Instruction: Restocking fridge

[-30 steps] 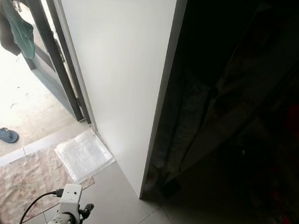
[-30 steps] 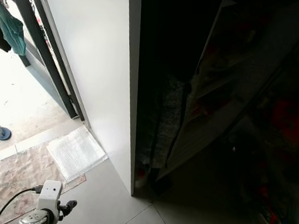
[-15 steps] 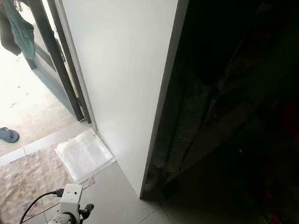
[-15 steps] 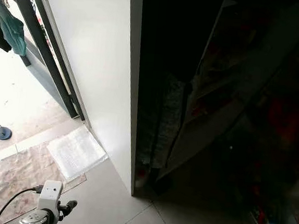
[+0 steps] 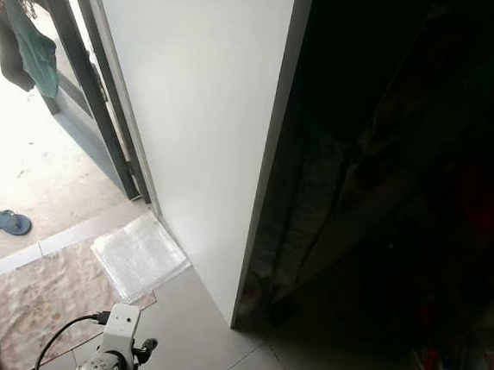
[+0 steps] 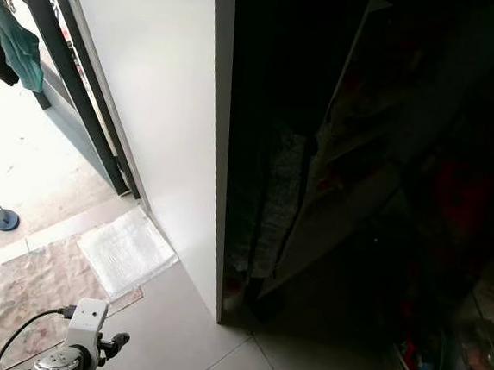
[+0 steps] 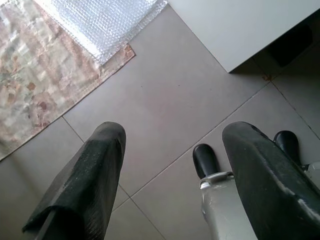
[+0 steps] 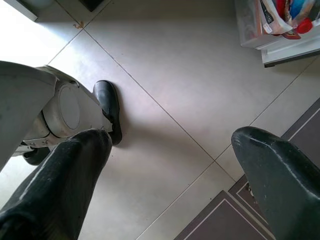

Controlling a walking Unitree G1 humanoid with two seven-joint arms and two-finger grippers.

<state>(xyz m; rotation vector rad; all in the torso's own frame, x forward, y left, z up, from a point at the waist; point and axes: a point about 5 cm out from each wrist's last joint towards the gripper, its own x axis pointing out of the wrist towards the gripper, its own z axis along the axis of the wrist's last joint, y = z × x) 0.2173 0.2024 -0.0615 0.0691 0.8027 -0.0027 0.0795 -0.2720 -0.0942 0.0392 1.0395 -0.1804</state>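
A tall white fridge side [image 5: 201, 120] stands ahead of me on the tiled floor. To its right everything is very dark. There I can make out an open door with shelves [image 6: 344, 159] and reddish items behind it. Low at the right sits a clear bin with coloured packets [image 6: 439, 366], which the right wrist view shows as a bin [image 8: 280, 20] on the inside of the open fridge door. My left gripper [image 7: 175, 170] hangs open over bare tiles, its wrist [image 5: 117, 338] at the lower left. My right gripper [image 8: 170, 175] is open too, holding nothing.
A bubble-wrap sheet [image 5: 140, 253] and a patterned mat [image 5: 29, 296] lie on the floor to the left. Beyond them is a bright doorway with a dark frame [image 5: 91, 85], hanging clothes [image 5: 30, 45] and blue sandals [image 5: 6, 221]. My black gripper fingers are above the tiles.
The bin with packets at the lower right has come into clearer view. My left wrist sits in about the same place in the picture. Nothing else has moved.
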